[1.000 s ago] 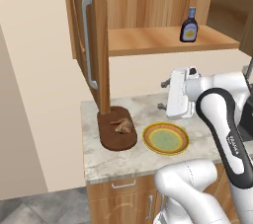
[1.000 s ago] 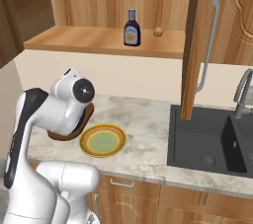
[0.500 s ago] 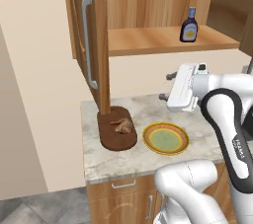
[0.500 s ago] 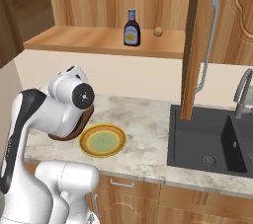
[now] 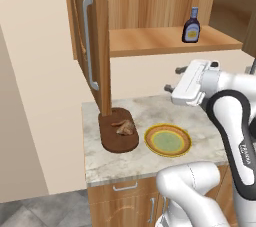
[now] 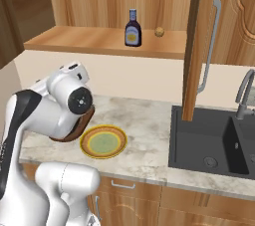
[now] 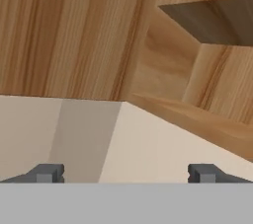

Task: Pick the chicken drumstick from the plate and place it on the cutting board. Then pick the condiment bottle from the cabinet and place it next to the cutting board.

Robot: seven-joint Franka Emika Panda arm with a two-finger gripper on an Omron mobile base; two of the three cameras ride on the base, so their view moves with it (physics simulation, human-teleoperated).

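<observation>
The chicken drumstick (image 5: 124, 127) lies on the dark cutting board (image 5: 119, 137), apart from the gripper. To the board's right sits the yellow plate (image 5: 167, 140), which holds nothing. On the shelf of the open cabinet (image 5: 165, 41) stands the condiment bottle (image 5: 191, 26) (image 6: 132, 28). My gripper (image 5: 174, 79) hangs open above the counter, below and left of the bottle, with nothing in it. In the hand view its fingertips (image 7: 48, 172) stand wide apart, facing the wall and the shelf's underside. My arm hides most of the cutting board (image 6: 85, 122) in the right base view.
The cabinet door (image 5: 95, 41) with its grey bar handle (image 5: 88, 41) stands open, and its lower edge hangs over the board's far end. A small tan knob (image 6: 159, 32) rests on the shelf right of the bottle. A dark sink (image 6: 219, 140) and a faucet (image 6: 244, 90) lie to the right.
The hand has risen from over the counter and tilted up toward the cabinet shelf. The drumstick stays on the board.
</observation>
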